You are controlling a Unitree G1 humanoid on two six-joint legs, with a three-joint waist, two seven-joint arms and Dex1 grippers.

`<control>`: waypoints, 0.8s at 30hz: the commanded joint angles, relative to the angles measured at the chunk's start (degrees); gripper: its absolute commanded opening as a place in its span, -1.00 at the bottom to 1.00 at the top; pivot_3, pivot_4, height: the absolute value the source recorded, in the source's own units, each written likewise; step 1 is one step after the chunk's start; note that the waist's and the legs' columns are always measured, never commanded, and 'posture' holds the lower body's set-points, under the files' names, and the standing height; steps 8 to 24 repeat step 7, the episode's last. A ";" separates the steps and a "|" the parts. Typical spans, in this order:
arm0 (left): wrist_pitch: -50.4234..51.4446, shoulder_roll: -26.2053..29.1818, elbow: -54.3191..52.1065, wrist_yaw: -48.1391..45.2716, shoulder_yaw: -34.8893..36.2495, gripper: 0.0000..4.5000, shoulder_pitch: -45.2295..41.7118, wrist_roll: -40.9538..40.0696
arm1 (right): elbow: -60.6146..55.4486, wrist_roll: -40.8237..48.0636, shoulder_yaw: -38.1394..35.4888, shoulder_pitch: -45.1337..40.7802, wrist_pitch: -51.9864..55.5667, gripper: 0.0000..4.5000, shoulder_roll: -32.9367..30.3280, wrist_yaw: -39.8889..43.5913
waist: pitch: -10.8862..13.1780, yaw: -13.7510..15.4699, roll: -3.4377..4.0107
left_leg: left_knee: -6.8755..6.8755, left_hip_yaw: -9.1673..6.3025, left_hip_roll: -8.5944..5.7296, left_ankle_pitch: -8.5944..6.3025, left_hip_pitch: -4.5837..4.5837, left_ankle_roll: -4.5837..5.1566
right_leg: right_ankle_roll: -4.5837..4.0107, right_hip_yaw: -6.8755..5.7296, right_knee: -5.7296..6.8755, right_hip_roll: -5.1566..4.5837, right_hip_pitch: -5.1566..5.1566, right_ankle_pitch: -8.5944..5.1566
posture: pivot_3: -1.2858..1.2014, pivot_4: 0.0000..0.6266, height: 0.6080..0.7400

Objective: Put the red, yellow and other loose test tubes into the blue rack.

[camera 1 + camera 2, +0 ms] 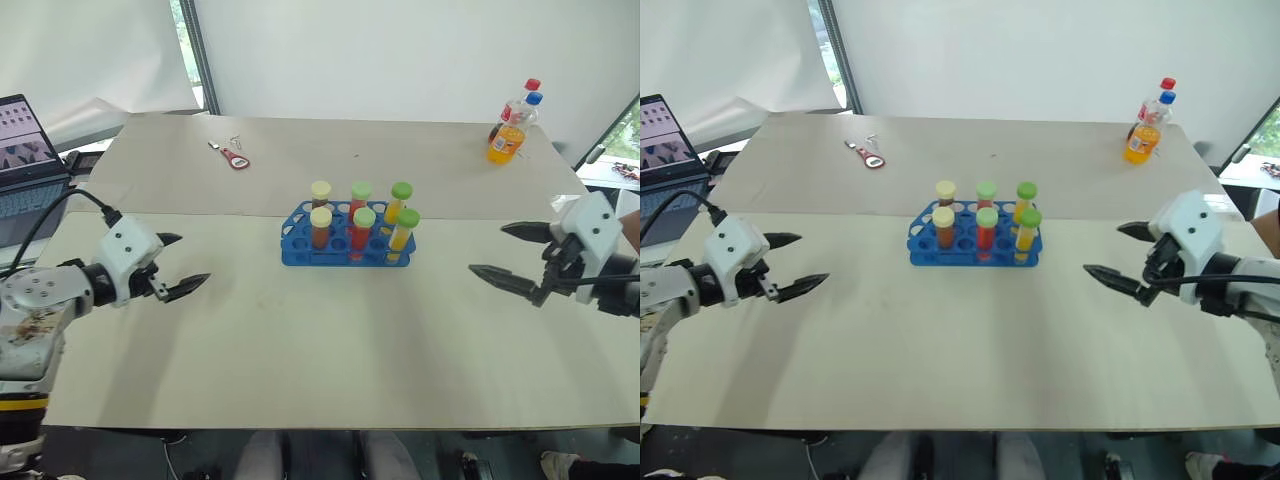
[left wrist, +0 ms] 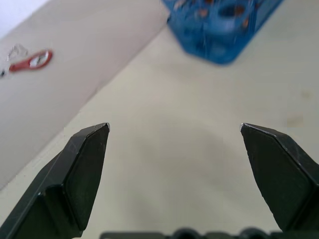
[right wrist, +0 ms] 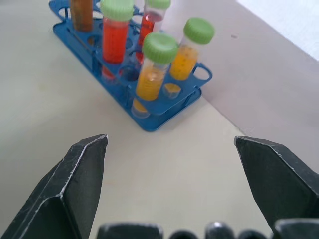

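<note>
Standing upright in the blue rack (image 1: 345, 243) mid-worktop (image 1: 300, 340) were six capped test tubes (image 1: 364, 228): brown, red and yellow fills, cream and green caps. Left end effector (image 1: 178, 265) hung wide open, empty, well left of the rack. Right end effector (image 1: 508, 254) likewise open, empty, well right. Soda bottle (image 1: 508, 131) and red tool (image 1: 235, 158) sat at the far side.

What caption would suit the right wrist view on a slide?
Open right claw facing the blue plastic rack of green-capped red and yellow test tubes on the beige table.
</note>
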 commanded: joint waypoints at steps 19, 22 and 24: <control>2.87 1.02 -1.03 -0.92 4.26 0.98 0.78 -2.42 | 3.87 -1.89 -0.84 -4.14 -2.63 1.00 -1.70 4.60 | 0.00 0.20 0.00 | 0.00 0.10 0.00 0.00 -0.01 0.00 | -0.01 0.00 0.02 -0.01 -0.04 0.00 | 0.03 -0.52 0.89; 2.87 1.02 -1.03 -0.92 4.26 0.98 0.78 -2.42 | 3.87 -1.89 -0.84 -4.14 -2.63 1.00 -1.70 4.60 | 0.00 0.20 0.00 | 0.00 0.10 0.00 0.00 -0.01 0.00 | -0.01 0.00 0.02 -0.01 -0.04 0.00 | 0.03 -0.52 0.89; 2.87 1.02 -1.03 -0.92 4.26 0.98 0.78 -2.42 | 3.87 -1.89 -0.84 -4.14 -2.63 1.00 -1.70 4.60 | 0.00 0.20 0.00 | 0.00 0.10 0.00 0.00 -0.01 0.00 | -0.01 0.00 0.02 -0.01 -0.04 0.00 | 0.03 -0.52 0.89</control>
